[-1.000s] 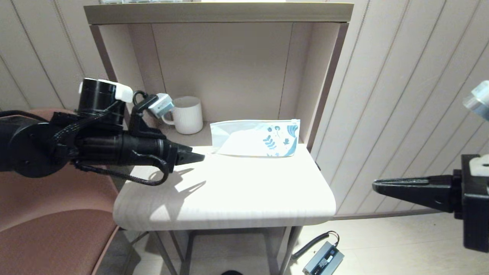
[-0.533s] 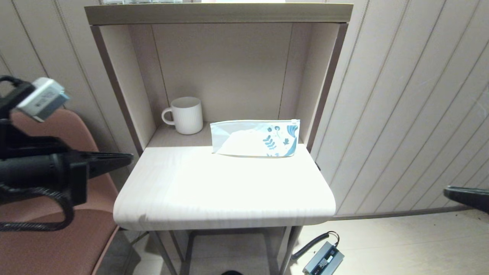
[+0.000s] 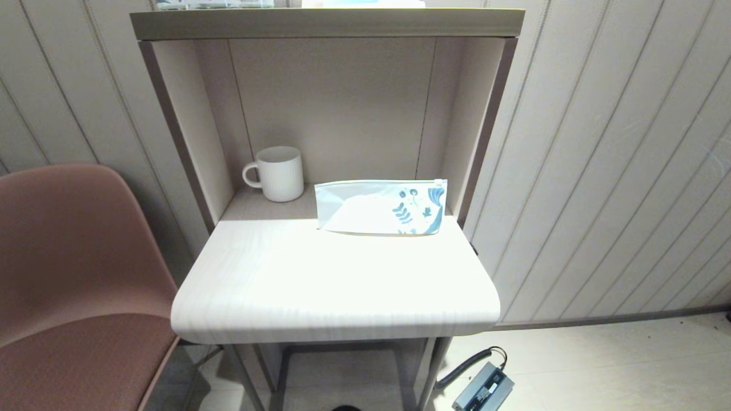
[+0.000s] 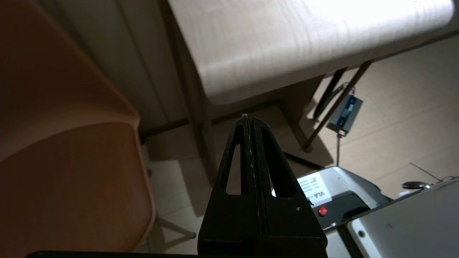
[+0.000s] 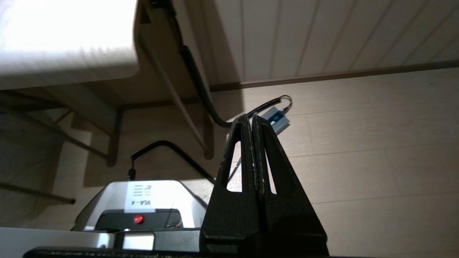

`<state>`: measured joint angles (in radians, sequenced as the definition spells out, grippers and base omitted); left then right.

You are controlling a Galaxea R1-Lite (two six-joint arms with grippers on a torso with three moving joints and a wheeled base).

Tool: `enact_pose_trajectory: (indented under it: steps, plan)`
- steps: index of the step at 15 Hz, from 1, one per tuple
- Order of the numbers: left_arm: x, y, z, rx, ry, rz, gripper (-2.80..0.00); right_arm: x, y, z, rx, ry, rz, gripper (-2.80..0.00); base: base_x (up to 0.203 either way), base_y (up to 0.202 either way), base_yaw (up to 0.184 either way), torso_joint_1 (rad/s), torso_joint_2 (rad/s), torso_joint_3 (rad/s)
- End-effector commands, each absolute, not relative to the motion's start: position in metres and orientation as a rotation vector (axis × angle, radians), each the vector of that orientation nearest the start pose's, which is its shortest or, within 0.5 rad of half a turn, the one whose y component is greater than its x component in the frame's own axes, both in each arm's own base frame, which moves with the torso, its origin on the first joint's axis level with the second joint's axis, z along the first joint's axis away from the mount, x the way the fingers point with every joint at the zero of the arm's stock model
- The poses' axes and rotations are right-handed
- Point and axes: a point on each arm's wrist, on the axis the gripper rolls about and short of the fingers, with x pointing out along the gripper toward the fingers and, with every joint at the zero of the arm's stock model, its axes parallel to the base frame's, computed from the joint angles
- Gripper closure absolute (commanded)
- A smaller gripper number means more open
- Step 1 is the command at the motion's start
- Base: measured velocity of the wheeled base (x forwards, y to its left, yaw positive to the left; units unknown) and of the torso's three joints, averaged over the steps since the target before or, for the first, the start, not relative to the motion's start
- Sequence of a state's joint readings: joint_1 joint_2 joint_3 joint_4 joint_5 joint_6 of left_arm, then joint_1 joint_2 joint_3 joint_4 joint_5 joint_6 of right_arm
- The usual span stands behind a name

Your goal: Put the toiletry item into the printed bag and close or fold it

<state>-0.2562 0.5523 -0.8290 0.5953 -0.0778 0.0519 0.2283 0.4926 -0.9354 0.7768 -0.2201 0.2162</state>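
The printed bag (image 3: pixel 381 207) lies flat at the back right of the small table (image 3: pixel 331 285), its blue leaf print toward the right end and the zip edge along the far side. No comb shows in any view. Neither arm appears in the head view. My left gripper (image 4: pixel 250 119) hangs beside the table's front left corner, shut and empty. Over the floor to the right of the table my right gripper (image 5: pixel 250 117) is shut with nothing in it.
A white ribbed mug (image 3: pixel 278 173) stands in the alcove at the back left. A brown chair (image 3: pixel 74 274) is left of the table. A grey power adapter (image 3: pixel 484 388) with its cable lies on the floor. The robot's grey base (image 4: pixel 340 193) sits below the arms.
Both arms have drawn back from the table and gone out of the head view: the left went left and up, the right went right. The bag has not moved.
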Motion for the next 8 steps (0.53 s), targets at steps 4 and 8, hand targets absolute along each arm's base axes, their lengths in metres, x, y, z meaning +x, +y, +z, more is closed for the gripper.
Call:
enact_pose_trajectory:
  steps: [4, 8]
  plan:
    - [-0.053, 0.009, 0.185, 0.055, 0.282, -0.162, 0.00, -0.078, -0.004, 0.167, 0.075, 0.277, -0.136, 0.00, 0.000, 0.000, 0.000, 0.000, 0.00, 0.000]
    - [-0.040, 0.004, 0.164, 0.029, 0.318, -0.080, 0.00, -0.064, -0.001, 0.115, 0.042, 0.256, -0.072, 0.00, 0.000, 0.000, 0.000, 0.000, 0.00, 0.000]
